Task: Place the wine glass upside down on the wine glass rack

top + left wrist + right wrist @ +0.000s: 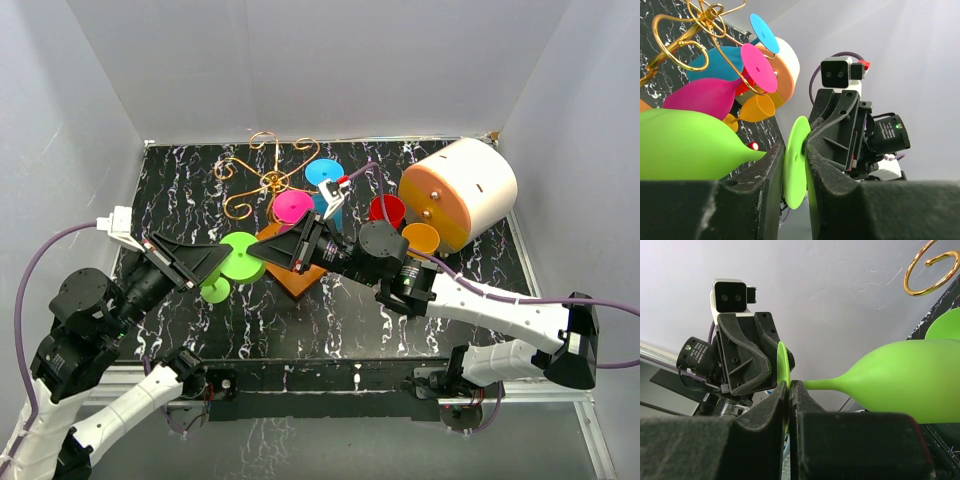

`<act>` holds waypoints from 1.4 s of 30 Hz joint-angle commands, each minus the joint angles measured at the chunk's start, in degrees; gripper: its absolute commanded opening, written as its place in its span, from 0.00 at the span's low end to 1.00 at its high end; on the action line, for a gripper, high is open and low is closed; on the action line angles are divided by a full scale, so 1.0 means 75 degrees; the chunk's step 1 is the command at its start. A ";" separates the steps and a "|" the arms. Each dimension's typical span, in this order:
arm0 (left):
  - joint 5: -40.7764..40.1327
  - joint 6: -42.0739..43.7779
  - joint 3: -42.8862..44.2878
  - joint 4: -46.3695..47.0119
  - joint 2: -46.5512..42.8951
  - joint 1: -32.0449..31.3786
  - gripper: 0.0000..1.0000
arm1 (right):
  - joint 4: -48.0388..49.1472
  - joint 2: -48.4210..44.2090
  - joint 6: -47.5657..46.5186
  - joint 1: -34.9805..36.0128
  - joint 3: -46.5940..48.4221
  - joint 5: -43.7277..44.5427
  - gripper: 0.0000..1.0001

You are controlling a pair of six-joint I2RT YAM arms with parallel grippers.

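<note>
Marbled table (450,330), two green wine glasses (243,255), one rack (272,181)

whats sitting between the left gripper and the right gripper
The round foot of a green wine glass: the top view shows it between the left gripper and right gripper, and the right wrist view shows it pinched in its fingers.

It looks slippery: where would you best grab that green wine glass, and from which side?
By its flat foot, coming edge-on so a finger presses each face. The green wine glass is held upside down with a wide curved bowl; right gripper pinches that disc and left gripper is closing on it.
</note>
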 commanded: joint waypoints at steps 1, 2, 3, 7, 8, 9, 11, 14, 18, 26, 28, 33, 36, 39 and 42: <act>0.0063 -0.0062 -0.0034 0.0178 0.0048 -0.0023 0.19 | 0.0341 -0.0162 -0.0194 0.0004 0.0308 0.0034 0.00; 0.0055 -0.0062 -0.0037 0.0200 0.0048 -0.0023 0.17 | 0.0330 -0.0169 -0.0211 0.0004 0.0307 0.0031 0.00; 0.0051 -0.0062 -0.0048 0.0224 0.0056 -0.0023 0.15 | 0.0317 -0.0171 -0.0221 0.0004 0.0307 0.0032 0.00; 0.0006 -0.0114 -0.0061 0.0258 0.0169 -0.0023 0.00 | 0.0357 -0.0203 -0.0253 0.0001 0.0255 0.0105 0.00; -0.0031 -0.0197 -0.0045 0.0229 0.0225 -0.0023 0.00 | 0.0361 -0.0241 -0.0259 0.0003 0.0224 0.0151 0.00; -0.0086 -0.0306 -0.0044 0.0212 0.0279 -0.0023 0.00 | 0.0351 -0.0278 -0.0257 0.0004 0.0190 0.0201 0.07; -0.0187 -0.0706 -0.0130 0.0282 0.0339 -0.0023 0.00 | 0.0324 -0.0391 -0.0227 0.0004 0.0117 0.0341 0.27; -0.0376 -0.1338 -0.0419 0.0574 0.0248 -0.0023 0.00 | 0.0283 -0.0565 -0.0230 0.0004 0.0002 0.0590 0.45; -0.0862 -0.1865 -0.0656 0.0703 0.0077 -0.0023 0.00 | 0.0123 -0.0791 -0.0294 0.0004 -0.0110 0.0941 0.56; -0.1684 -0.2539 -0.0797 0.0792 0.0171 -0.0025 0.00 | -0.0472 -0.1509 -0.0575 0.0004 -0.0379 0.2042 0.57; -0.1733 -0.2775 -0.1148 0.1281 0.0159 -0.0017 0.00 | -0.0486 -0.1710 -0.0615 0.0004 -0.0502 0.2322 0.57; -0.2112 -0.2834 -0.1340 0.1696 0.0461 -0.0023 0.00 | -0.0457 -0.2040 -0.0844 0.0004 -0.0572 0.2549 0.57; -0.2391 -0.2639 -0.1312 0.1972 0.0579 -0.0023 0.00 | -0.0457 -0.2122 -0.0958 0.0011 -0.0572 0.2550 0.57; -0.2644 -0.2407 -0.1102 0.2014 0.0819 -0.0023 0.00 | -0.0458 -0.2146 -0.0991 0.0004 -0.0572 0.2540 0.57; -0.2822 -0.2226 -0.0936 0.2063 0.1095 -0.0023 0.00 | -0.0463 -0.2196 -0.1018 0.0004 -0.0588 0.2608 0.57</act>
